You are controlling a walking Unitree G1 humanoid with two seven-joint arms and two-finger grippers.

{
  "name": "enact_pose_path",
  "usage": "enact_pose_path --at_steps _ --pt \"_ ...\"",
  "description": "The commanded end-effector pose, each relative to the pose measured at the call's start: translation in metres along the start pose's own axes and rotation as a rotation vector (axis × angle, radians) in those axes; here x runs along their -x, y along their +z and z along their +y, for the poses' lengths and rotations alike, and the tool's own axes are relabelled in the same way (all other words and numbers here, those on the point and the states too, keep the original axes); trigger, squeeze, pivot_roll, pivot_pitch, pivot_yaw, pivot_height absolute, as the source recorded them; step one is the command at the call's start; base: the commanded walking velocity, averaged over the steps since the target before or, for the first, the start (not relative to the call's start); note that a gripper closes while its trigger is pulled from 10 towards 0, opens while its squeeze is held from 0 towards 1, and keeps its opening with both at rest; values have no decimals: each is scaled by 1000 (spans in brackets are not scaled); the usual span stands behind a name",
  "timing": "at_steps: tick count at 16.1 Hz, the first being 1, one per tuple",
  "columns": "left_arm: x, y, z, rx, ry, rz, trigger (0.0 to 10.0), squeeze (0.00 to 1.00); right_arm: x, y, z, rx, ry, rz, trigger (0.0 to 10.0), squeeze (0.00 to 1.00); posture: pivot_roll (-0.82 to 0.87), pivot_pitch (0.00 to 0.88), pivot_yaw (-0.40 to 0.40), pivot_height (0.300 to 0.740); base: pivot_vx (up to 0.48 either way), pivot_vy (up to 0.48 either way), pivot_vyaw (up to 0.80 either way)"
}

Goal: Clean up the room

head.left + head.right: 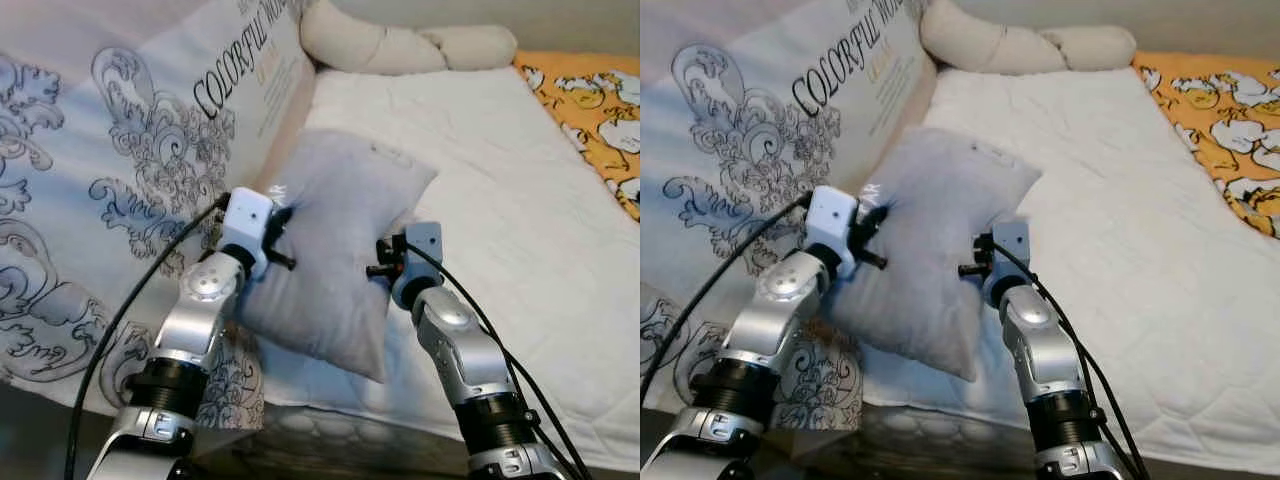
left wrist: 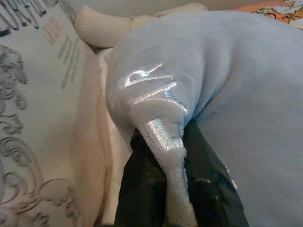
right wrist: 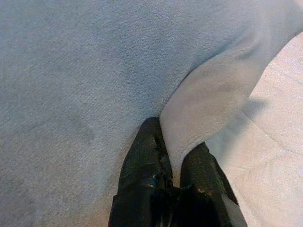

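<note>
A pale grey-blue cushion [image 1: 335, 240] hangs tilted over the near part of the white mattress [image 1: 500, 170], held up between both arms. My left gripper [image 1: 283, 232] is shut on the cushion's left edge; in the left wrist view a fold of the cushion [image 2: 165, 142] sits pinched between the black fingers [image 2: 142, 184]. My right gripper [image 1: 392, 252] is shut on the cushion's right edge, where the right wrist view has a fold of the fabric clamped between the fingers [image 3: 142, 179].
A large printed packaging sheet [image 1: 120, 150] with black scrollwork leans along the bed's left side. A cream bolster pillow [image 1: 400, 45] lies at the head. An orange patterned blanket [image 1: 600, 110] covers the far right. The mattress's front edge [image 1: 340, 420] is just below the cushion.
</note>
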State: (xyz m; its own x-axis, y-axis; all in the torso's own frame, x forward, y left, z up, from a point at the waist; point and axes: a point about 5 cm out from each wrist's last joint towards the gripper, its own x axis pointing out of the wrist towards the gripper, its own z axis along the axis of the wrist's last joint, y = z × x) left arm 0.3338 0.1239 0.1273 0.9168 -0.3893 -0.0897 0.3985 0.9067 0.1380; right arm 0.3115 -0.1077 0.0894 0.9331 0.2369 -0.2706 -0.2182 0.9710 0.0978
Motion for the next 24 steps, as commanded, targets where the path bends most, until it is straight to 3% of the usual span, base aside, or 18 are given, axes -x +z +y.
enact_pose_path --at_steps 1,15,16,17,20,23,24 --pt "-4 12 -6 -8 -17 -50 10000 0 0 9 -4 7 -10 -30 10000 0 -49 0 45 740 281 0 0" --pt "-5 12 -5 -24 -7 -50 10000 0 0 8 -5 -2 -21 -26 10000 0 -55 0 57 740 241 0 0" --pt "-6 11 -5 -48 0 -42 10000 0 -1 8 -7 -30 -29 -23 10000 133 -60 0 61 740 0 0 0" --pt "-7 10 -5 -53 0 -39 10000 0 0 8 -9 -63 -35 -23 10000 1000 -63 0 63 740 0 0 0" --pt "-11 6 -5 -84 3 -20 10000 0 1 5 -18 -55 -73 -6 10000 1000 -69 0 65 740 0 0 0" --pt "-20 -5 2 -181 41 30 10000 0 6 -1 -25 -12 -67 17 10000 1000 -74 0 62 740 0 0 0" --pt "-23 -8 10 -246 89 49 10000 0 9 -2 -28 13 -55 19 10000 1000 -79 0 65 740 0 0 0"
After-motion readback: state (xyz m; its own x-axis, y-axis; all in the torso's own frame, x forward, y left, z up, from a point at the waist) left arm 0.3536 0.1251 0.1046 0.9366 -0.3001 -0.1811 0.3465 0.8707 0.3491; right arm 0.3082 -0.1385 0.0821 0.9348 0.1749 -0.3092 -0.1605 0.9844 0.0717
